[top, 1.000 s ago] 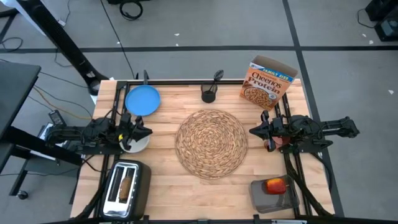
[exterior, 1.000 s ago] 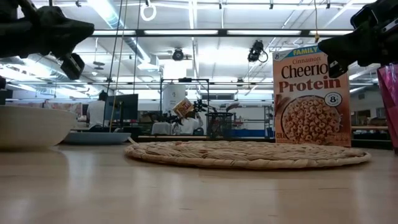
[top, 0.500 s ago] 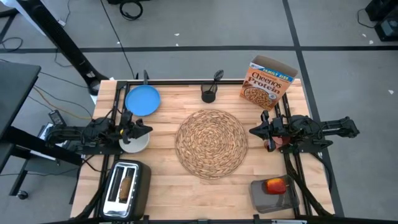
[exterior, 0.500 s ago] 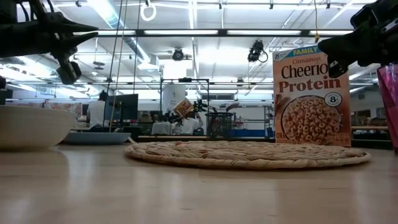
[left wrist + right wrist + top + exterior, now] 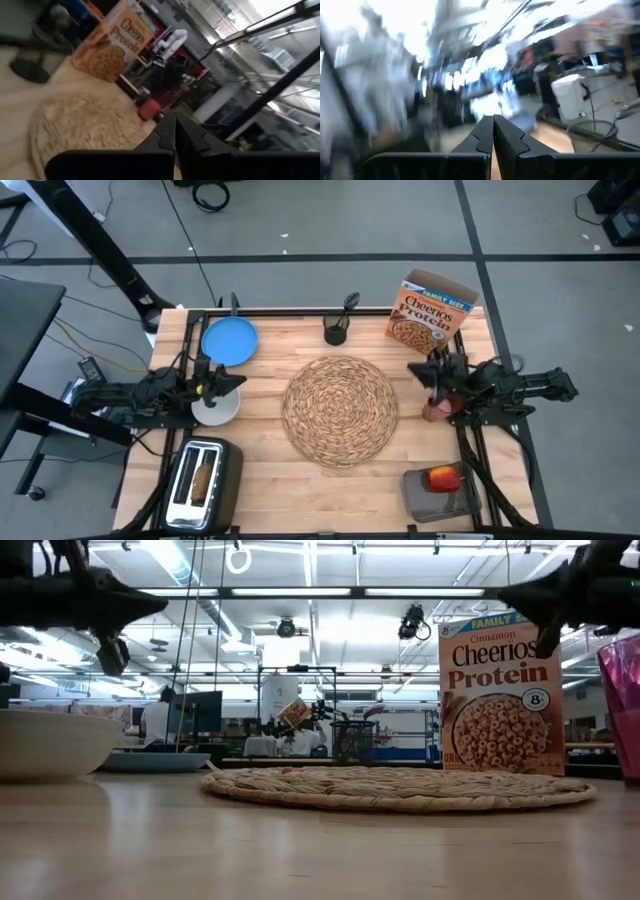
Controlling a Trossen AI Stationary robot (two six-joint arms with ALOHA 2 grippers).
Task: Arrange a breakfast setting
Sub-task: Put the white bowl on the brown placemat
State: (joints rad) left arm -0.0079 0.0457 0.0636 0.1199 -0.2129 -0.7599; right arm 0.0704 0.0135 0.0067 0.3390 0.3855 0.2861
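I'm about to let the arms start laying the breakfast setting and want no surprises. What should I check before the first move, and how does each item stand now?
1. Placemat bare, ready for the plate: ok.
2. Blue plate unobstructed at the table's back left: ok.
3. Left gripper shut, empty, above the white bowl: ok.
4. Right gripper shut, holding nothing: ok.
5. Red cup upright beneath the right arm: ok.
6. Spoon location: cannot tell.

Both arms are dark, jointed and black-cabled, and each ends in two slim black fingers (image 5: 167, 135) with angular notched inner edges.
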